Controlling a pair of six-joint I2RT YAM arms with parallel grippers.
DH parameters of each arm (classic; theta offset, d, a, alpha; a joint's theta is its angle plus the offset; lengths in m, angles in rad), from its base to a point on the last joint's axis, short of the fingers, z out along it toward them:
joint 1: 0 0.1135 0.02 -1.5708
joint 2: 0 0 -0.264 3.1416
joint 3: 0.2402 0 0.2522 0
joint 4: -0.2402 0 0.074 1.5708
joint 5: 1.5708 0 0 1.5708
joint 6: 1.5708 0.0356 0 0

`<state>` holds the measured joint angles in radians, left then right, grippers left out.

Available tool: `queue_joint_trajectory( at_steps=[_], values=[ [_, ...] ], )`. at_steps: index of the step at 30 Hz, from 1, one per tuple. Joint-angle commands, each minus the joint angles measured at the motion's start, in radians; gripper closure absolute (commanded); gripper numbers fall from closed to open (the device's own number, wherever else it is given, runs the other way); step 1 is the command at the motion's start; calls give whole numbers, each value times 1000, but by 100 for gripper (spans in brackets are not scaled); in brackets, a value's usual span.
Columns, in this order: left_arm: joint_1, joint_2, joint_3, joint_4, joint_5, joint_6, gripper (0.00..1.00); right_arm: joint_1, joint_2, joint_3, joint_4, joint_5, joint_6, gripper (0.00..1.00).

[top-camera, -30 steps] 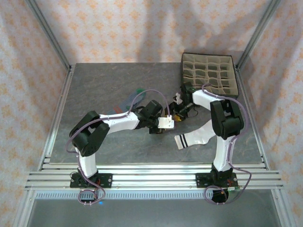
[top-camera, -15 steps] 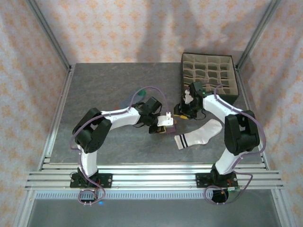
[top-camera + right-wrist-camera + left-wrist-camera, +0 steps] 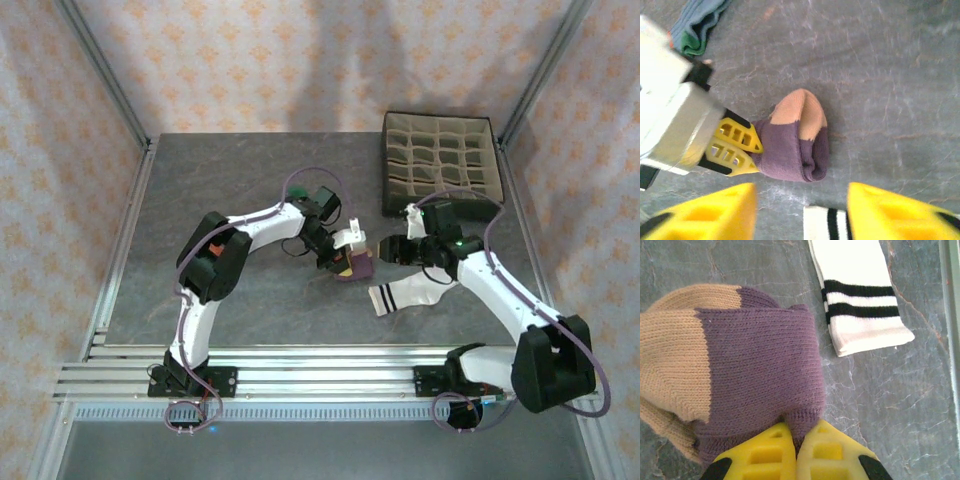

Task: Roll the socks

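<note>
Three socks are counted: one purple sock (image 3: 357,268) with a peach toe, one white sock (image 3: 412,291) with black cuff stripes, and one grey-blue sock (image 3: 696,26) with a green toe. Two arms and one dark box (image 3: 440,160) of beige grid compartments are also present.

The purple sock is bunched near the middle of the surface (image 3: 230,170), just beside the white sock's striped cuff but apart from it. The left jaws are closed on the purple end of this sock. The right jaws are spread wide above it and grip nothing.

The surface is grey and marbled. It is enclosed by aluminium posts and walls with an orange pattern.

The grey-blue sock is cut off at the edge of the right wrist view. The number of folds in the purple bundle cannot be made out.
</note>
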<state>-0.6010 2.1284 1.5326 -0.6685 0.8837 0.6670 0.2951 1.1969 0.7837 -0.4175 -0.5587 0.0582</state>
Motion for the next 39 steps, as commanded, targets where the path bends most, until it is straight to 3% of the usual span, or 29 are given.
queue_joint_trajectory(
  at_steps=[1,5,14,19,26,39],
  values=[
    [-3,107,78,-208,-56,-77,100,55,-2,40,-72,175,-171,37],
    [7,146,142,-262,-32,-104,100,79,43,161,-212,239,-312,35],
    [55,219,219,-361,46,-151,100,167,-92,39,-49,354,-656,32],
    [81,243,231,-369,77,-178,100,299,-69,-38,38,425,-883,31],
    [107,317,308,-458,99,-219,100,391,68,-70,202,485,-1058,31],
    [137,392,409,-560,162,-246,100,411,278,25,239,515,-1263,27]
  ],
)
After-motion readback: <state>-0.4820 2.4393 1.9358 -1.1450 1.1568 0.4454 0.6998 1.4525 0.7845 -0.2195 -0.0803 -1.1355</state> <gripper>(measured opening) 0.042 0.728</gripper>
